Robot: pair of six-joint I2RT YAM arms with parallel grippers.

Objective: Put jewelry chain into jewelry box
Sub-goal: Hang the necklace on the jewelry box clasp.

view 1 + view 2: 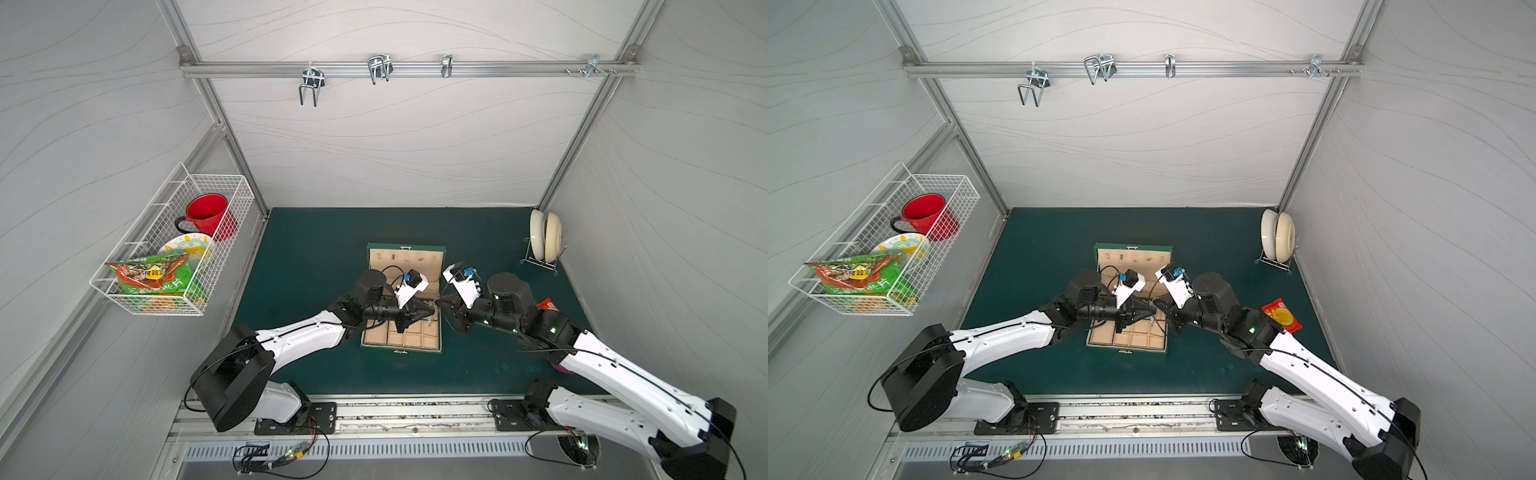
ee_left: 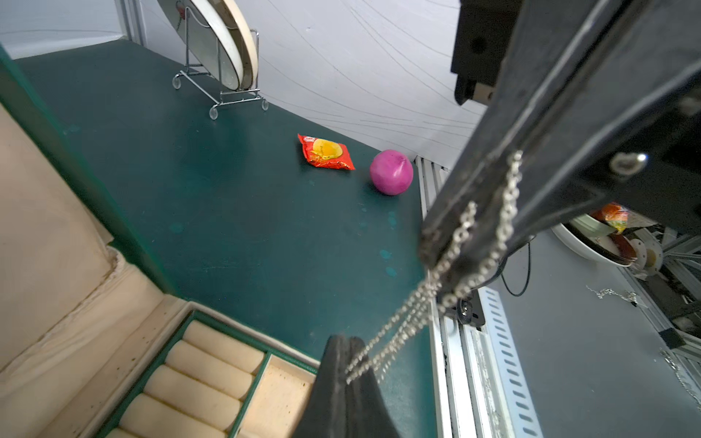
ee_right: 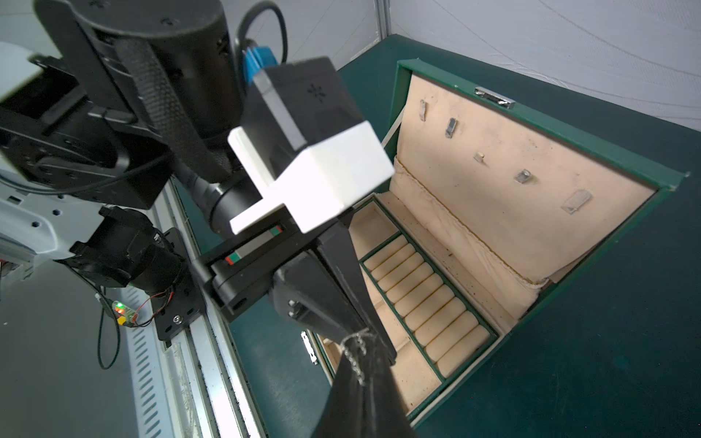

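The dark green jewelry box [image 1: 405,257] [image 1: 1133,259] stands open at mid-table, its beige lid upright and its ring rolls [image 3: 425,292] [image 2: 205,371] showing. Both grippers meet tip to tip over its right side. My left gripper [image 1: 432,311] [image 1: 1152,311] [image 2: 347,339] is shut on the silver jewelry chain [image 2: 402,322]. The chain runs in several taut strands to my right gripper [image 1: 439,305] [image 2: 447,235] [image 3: 357,340], also shut on the chain [image 3: 353,358]. Part of it is draped over that gripper's fingers. The chain is too fine to trace in both top views.
A plate rack [image 1: 544,241] stands at the back right. A red snack packet [image 1: 1282,314] [image 2: 326,151] and a pink ball [image 2: 391,172] lie right of the box. A wire basket [image 1: 174,245] with a red mug hangs on the left wall.
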